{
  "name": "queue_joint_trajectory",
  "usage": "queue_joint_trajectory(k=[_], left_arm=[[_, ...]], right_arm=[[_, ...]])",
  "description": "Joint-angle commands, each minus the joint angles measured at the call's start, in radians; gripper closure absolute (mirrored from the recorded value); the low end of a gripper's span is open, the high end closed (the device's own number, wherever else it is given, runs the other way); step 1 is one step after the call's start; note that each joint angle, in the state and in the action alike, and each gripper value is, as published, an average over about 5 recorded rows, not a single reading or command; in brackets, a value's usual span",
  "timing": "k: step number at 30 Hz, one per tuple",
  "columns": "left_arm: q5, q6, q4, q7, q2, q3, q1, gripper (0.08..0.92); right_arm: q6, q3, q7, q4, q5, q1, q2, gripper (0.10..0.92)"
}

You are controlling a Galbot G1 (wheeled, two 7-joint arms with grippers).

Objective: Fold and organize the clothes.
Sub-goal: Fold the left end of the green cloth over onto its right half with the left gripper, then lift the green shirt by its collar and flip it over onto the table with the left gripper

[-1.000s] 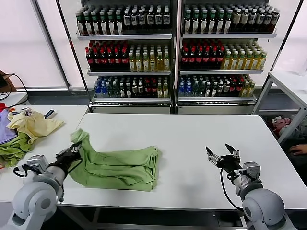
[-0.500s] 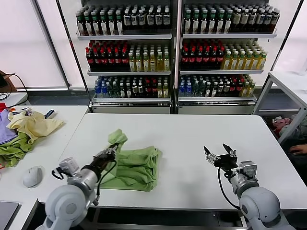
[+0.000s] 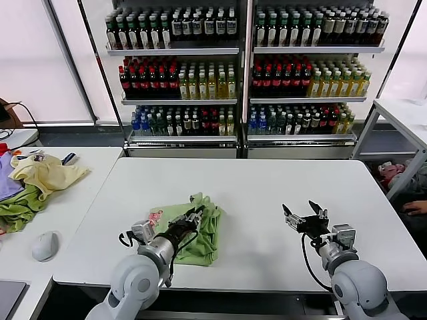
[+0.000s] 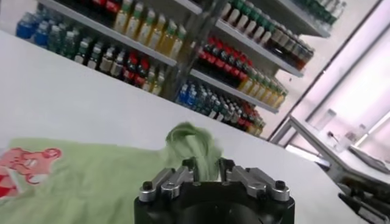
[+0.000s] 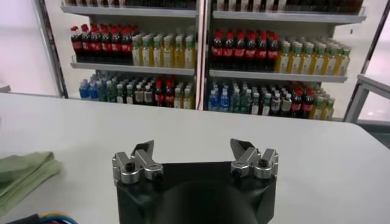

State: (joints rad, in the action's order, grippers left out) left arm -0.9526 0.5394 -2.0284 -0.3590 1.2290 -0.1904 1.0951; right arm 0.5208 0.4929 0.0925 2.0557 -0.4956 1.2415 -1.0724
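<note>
The light green shirt point(image 3: 203, 233) lies folded into a compact bundle near the front edge of the white table point(image 3: 267, 177), its red-and-white patch point(image 3: 155, 217) showing at the left end. My left gripper point(image 3: 194, 216) rests over the bundle. In the left wrist view the left gripper point(image 4: 207, 165) has its fingers parted, with a bunched tip of the shirt point(image 4: 190, 141) lying loosely between them; the patch point(image 4: 24, 171) shows off to one side. My right gripper point(image 3: 301, 215) hovers open and empty over bare table to the right. The right gripper point(image 5: 194, 149) sees the shirt's edge point(image 5: 21, 170).
A side table at the left carries a pale yellow garment point(image 3: 47, 173), a darker green one point(image 3: 17, 210), a purple one point(image 3: 5, 183) and a grey mouse point(image 3: 45, 245). Shelves of bottles point(image 3: 240, 73) stand behind. Another white table point(image 3: 400, 113) is at the far right.
My left gripper has carried the shirt's left end to the right, over the folded body, making the bundle narrower. Its fingers have parted from the fabric. The right arm has barely moved.
</note>
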Motion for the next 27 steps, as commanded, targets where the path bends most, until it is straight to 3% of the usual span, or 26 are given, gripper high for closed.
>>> queue_joint_trajectory(k=[1,6,15,27], left_arm=[[0.065,0.011,-0.075,0.108,-0.029,0.033,0.067,0.595],[0.129,-0.023,-0.078,0.096,-0.059,-0.073,0.136,0.448],[0.471,-0.167,0.075,0.022,-0.120,-0.194,0.227,0.206],[0.507,-0.079,0.186,0.005,-0.088,-0.142,0.154,0.177]], right_arm=[[0.000,-0.009,0.000,0.003,0.002,-0.005,0.001,0.203],[-0.003,-0.025,-0.002,-0.003,0.010,-0.011,-0.005,0.203],[-0.017,-0.037,-0.012,-0.009,0.022,-0.017,-0.003,0.203],[-0.018,-0.034,-0.011,-0.013,0.026,-0.012,-0.008,0.203]])
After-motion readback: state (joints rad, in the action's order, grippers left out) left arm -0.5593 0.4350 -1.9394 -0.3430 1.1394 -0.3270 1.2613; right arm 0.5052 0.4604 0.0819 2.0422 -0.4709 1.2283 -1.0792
